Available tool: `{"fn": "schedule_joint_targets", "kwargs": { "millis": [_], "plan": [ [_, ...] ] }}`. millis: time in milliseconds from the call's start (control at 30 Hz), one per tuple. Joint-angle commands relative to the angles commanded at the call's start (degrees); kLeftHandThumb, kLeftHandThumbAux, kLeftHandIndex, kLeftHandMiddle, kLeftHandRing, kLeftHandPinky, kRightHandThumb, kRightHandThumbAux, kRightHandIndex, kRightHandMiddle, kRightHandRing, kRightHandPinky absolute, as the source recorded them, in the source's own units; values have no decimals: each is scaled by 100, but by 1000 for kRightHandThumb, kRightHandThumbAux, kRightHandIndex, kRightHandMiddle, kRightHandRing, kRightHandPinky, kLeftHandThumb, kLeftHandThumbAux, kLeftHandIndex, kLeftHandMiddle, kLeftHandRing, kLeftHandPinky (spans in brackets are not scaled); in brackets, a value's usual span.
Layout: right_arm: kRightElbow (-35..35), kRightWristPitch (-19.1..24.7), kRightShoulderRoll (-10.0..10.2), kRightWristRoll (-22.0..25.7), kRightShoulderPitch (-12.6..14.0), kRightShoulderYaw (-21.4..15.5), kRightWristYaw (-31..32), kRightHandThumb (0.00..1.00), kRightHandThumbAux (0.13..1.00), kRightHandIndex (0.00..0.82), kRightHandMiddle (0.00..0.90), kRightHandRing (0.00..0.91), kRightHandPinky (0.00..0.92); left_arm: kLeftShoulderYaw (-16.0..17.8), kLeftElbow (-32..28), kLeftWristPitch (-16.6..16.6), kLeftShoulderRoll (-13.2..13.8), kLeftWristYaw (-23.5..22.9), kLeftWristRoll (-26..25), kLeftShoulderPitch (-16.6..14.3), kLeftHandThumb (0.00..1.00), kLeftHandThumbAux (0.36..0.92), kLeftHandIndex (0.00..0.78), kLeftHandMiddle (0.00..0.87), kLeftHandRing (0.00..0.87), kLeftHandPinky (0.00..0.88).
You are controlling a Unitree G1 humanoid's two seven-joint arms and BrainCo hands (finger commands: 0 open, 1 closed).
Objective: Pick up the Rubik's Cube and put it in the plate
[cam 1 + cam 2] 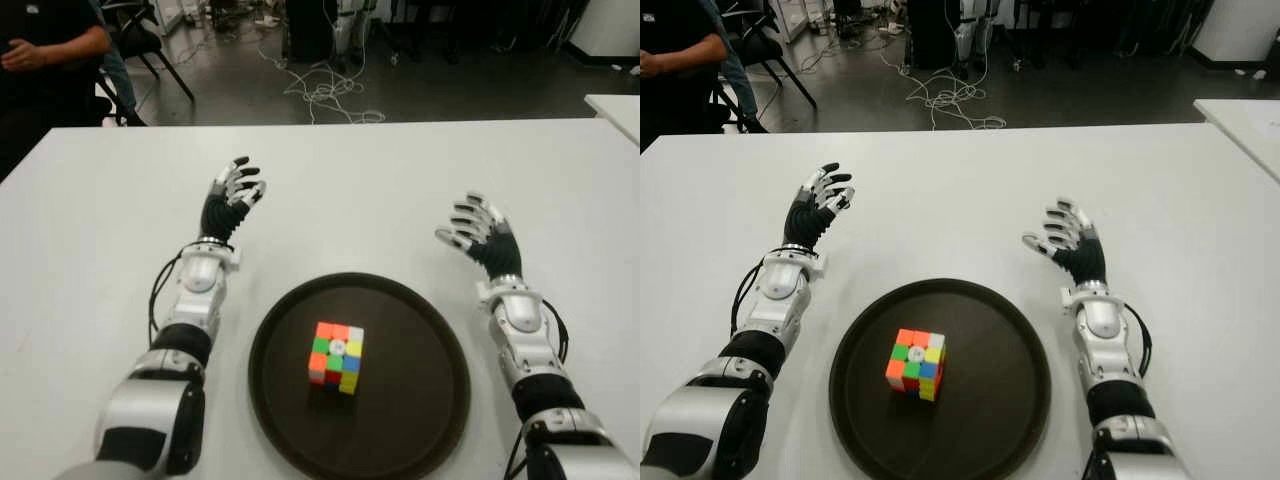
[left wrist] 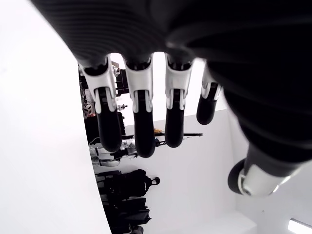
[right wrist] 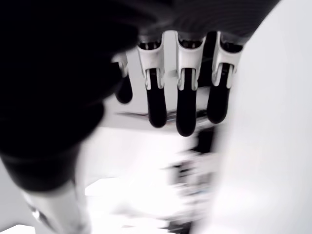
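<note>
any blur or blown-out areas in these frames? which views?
Right wrist view: motion-smeared, background washed out behind the right hand. Left wrist view: sharp left hand, table overexposed white. Eye views: clean, cube crisp on the dark plate, soft shadow beneath.

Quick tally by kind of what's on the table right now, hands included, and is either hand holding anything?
Rubik's Cube: 1, sitting in the plate
Plate: 1, dark and round
Robot hands: 2, left hand and right hand, both open and empty, flanking the plate
Total: 4
</note>
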Motion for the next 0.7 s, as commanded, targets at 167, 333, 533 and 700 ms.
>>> {"fn": "schedule_joint_targets", "kwargs": {
  "millis": [167,333,533,700],
  "plan": [
    [13,-398,51,-359,51,164,-250,0,781,209,275,248,208,0,10,-9,5,-2,16,3,109,597,169,254,273,301],
    [-63,-659,39,-632,222,310,-431,7,790,210,283,249,187,-18,13,-2,2,-20,31,13,105,599,180,260,274,294],
    [7,-925,-112,-959,275,434,-673,9,779,202,275,249,205,-26,31,25,4,-151,6,2,106,626,191,267,279,306],
    [46,-1185,-170,-1148,280,486,-858,4,779,197,271,257,240,-34,23,-21,2,-213,15,7,62,624,211,281,291,299]
  ]
}}
